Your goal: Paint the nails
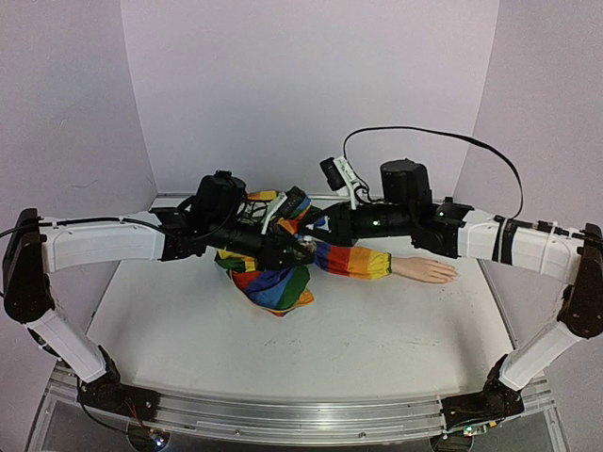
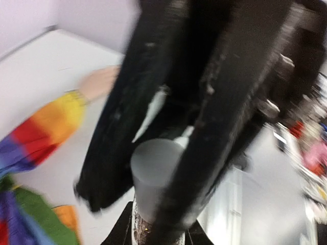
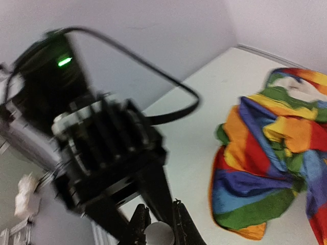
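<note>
Bottle point(image 2: 153, 176) sits gripped in left tool point(image 2: 159, 228).

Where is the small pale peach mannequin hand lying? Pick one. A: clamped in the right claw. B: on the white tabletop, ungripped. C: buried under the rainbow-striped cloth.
B: the small pale peach mannequin hand lies bare on the white tabletop, sticking out of the rainbow-striped sleeve, nothing gripping it.
</note>
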